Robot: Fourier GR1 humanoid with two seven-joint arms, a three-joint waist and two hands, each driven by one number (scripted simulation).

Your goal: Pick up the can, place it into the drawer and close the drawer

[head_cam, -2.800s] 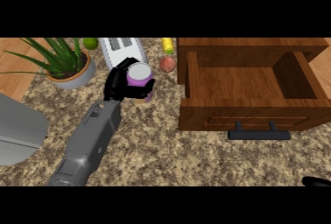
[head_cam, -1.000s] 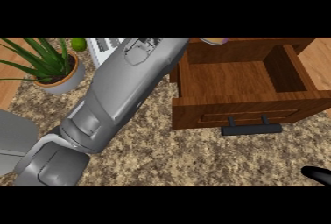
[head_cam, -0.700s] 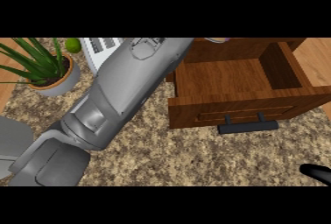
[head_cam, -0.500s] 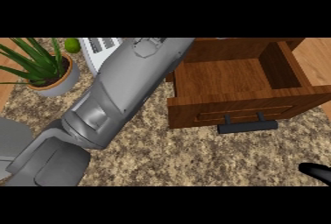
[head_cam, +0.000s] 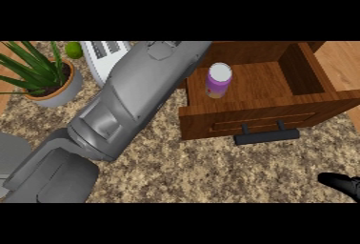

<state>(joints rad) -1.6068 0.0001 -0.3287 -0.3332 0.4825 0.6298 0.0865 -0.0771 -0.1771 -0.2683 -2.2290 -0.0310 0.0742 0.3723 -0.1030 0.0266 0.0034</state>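
The can (head_cam: pixel 218 80), purple with a white top, stands upright inside the open wooden drawer (head_cam: pixel 295 102), near its left wall. No hand touches it. My left forearm (head_cam: pixel 134 100) runs from the lower left up to the picture's top edge, just left of the drawer; its hand is cut off there and does not show. The drawer's black handle (head_cam: pixel 265 136) sticks out toward me. My right hand (head_cam: pixel 342 183) rests open at the lower right edge, well below the drawer front.
A potted green plant (head_cam: pixel 45 76) stands at the back left. Beside it are a lime (head_cam: pixel 74 48) and a white slotted appliance (head_cam: pixel 104 55), partly hidden by my forearm. A grey object (head_cam: pixel 13 155) lies at the left edge.
The can, earlier up at the top edge by my left hand, now stands alone inside the drawer. The left forearm has shifted slightly; the right hand has moved a little farther into view.
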